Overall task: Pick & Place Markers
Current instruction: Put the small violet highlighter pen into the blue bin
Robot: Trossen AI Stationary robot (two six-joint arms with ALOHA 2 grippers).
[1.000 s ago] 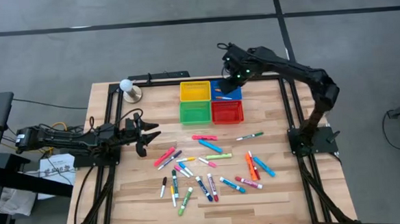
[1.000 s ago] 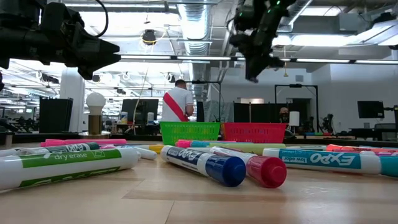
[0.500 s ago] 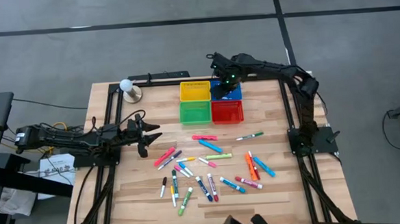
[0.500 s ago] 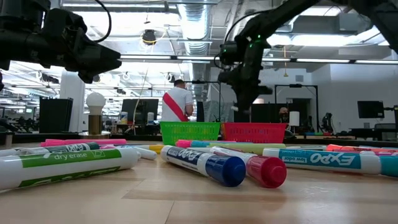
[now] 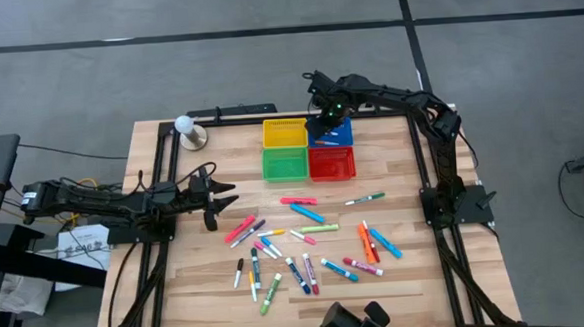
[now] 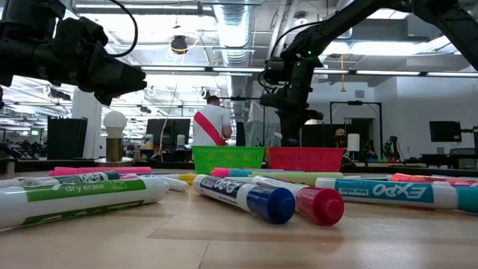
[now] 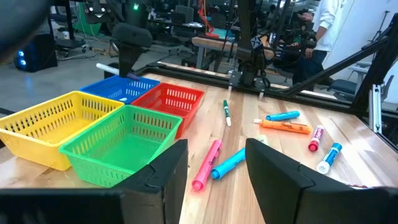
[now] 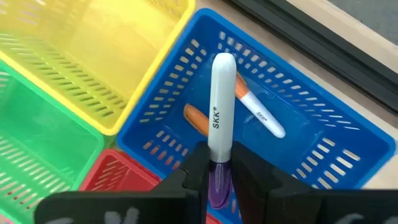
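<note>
The right gripper is pinching a white marker with a purple end, holding it just above the blue basket, where an orange-capped marker is lying. The left gripper is hovering with fingers spread, facing the other markers scattered on the table ahead.

Both arms are matte black with jointed tubular links. The right arm carries a small green light near its wrist. The left arm trails black cables; its fingers are blocky, dark and flat-faced.
</note>
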